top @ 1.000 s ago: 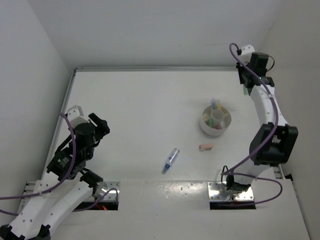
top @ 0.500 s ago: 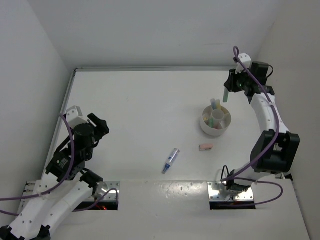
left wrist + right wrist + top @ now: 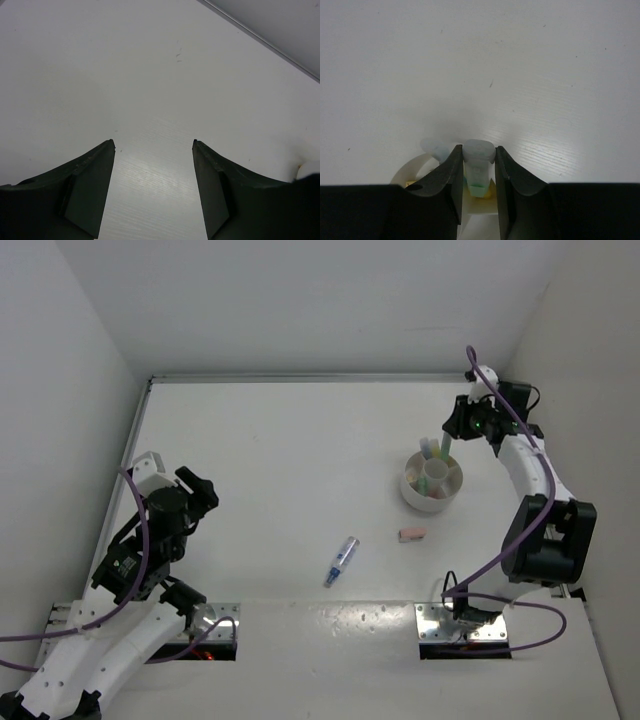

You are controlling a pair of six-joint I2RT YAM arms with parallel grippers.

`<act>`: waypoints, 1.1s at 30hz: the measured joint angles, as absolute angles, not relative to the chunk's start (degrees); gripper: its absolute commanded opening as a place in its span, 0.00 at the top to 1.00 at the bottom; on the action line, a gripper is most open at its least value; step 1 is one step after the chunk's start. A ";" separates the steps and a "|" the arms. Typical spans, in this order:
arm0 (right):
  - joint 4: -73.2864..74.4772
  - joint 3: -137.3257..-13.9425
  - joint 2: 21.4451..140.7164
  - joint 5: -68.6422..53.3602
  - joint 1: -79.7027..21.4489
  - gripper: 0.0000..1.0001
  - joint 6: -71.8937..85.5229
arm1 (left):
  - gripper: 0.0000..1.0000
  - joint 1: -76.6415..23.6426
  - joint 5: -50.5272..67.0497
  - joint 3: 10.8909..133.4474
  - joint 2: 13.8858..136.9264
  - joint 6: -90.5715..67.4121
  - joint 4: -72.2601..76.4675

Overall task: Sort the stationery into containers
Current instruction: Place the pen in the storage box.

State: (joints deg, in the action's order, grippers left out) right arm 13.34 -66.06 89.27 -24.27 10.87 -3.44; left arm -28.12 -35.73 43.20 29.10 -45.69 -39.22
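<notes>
Holding the green pen (image 3: pixel 478 167) pinched between the right jaws: narrow gap, one pad on each side of the barrel. The long axis runs across the jaws. The pale rounded end sticks out just past the tips, and the green body hangs down below them. In the top view it hangs near upright, slightly tilted, free end pointing down at the white bowl (image 3: pixel 410 496). The bowl is straight below the tips of the right jaws. The pen end is at the far compartment, just beside a pale blue pen (image 3: pixel 433 147) standing there. Cannot tell if the green pen touches the bowl.

Left jaws are spread wide with nothing between them, only bare tabletop (image 3: pixel 150 75) ahead. Left arm (image 3: pixel 150 540) sits well apart from the bowl.

Purple-blue pen (image 3: pixel 342 561) lies flat on the tabletop, long axis diagonal, well apart from both jaws and roughly between them. Pink block (image 3: pixel 412 534) lies near the bowl's near side, well below the right jaws, nothing touching it.

Vs a second ago: right arm (image 3: pixel 530 475) was back by the far right corner, with the pen beyond the bowl. It has swung in and come down, so the pen is now at the bowl. Grip unchanged. Left arm, purple-blue pen and pink block unmoved.
</notes>
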 measured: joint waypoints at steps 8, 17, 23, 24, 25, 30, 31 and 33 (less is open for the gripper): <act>8.43 -58.46 88.40 -25.21 11.11 1.00 -4.64 | 0.31 -28.12 -35.73 43.11 29.08 -45.69 -38.87; 7.42 -54.43 87.05 -26.30 11.11 0.39 -7.66 | 0.31 -28.12 -35.70 42.76 29.08 -45.69 -38.85; 8.69 -55.09 81.73 -26.59 11.11 0.38 -8.80 | 0.31 -28.12 -35.40 42.76 29.10 -45.63 -38.85; 8.84 -55.37 81.12 -26.59 11.11 0.38 -8.86 | 0.32 -28.12 -35.09 42.76 29.12 -45.60 -38.83; 9.61 -56.23 80.18 -26.39 11.11 0.38 -9.06 | 0.48 -28.12 -34.61 42.76 29.17 -45.39 -38.70; 14.46 -60.23 75.16 -27.64 11.07 1.00 -14.37 | 1.00 -28.03 -26.30 42.68 32.40 -42.57 -34.68; 17.43 -61.49 74.28 -29.23 11.03 1.00 -17.08 | 1.00 -28.01 -23.03 42.68 34.13 -41.63 -33.41; 26.46 -64.95 73.21 -33.74 10.85 0.63 -24.45 | 1.00 -28.56 -15.16 43.33 39.51 -39.97 -31.11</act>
State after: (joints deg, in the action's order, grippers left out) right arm 26.46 -64.95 73.21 -33.74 10.85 -24.45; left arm -28.56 -15.16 43.33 39.51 -39.97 -31.11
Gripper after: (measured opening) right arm 0.101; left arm 0.008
